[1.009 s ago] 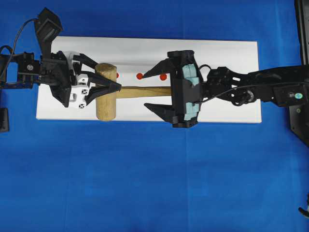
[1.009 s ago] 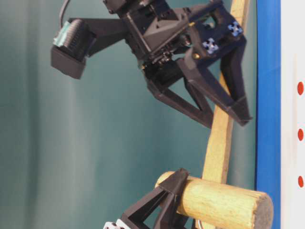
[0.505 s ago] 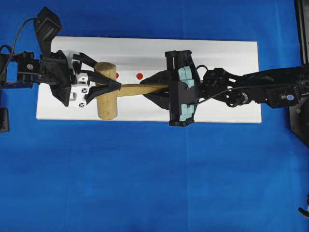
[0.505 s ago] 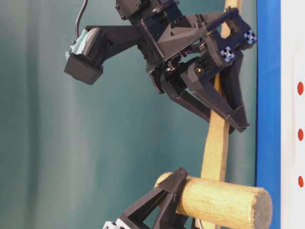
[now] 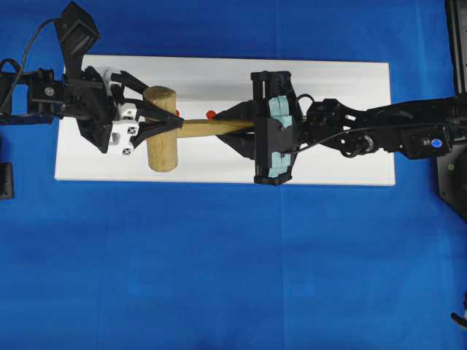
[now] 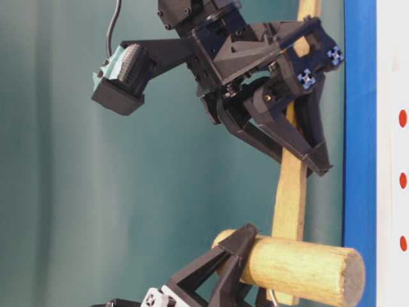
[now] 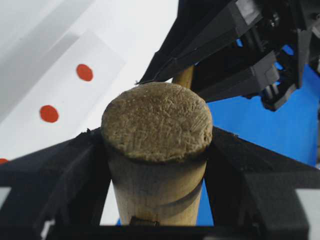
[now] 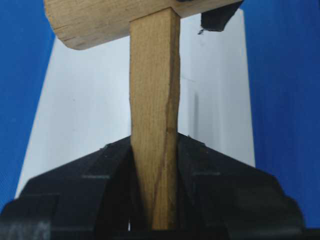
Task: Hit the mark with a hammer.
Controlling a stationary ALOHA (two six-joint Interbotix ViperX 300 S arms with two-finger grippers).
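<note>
The wooden hammer (image 5: 162,128) hung above the white block (image 5: 350,87), its thick, rough-grained round head clamped in the left gripper (image 5: 149,125) jaws. The right gripper (image 8: 154,165) jaws were closed on its thin flat handle. One of the small red marks on the block was visible overhead.

Bright even light, soft shadows, wrist close-ups sharp on the hammer

The left gripper (image 5: 162,125) reaches in from the left, its jaws clamped on either side of the hammer (image 5: 162,128) head. The right gripper (image 5: 232,128) comes in from the right, facing the left one, jaws closed on the hammer's handle.
</note>
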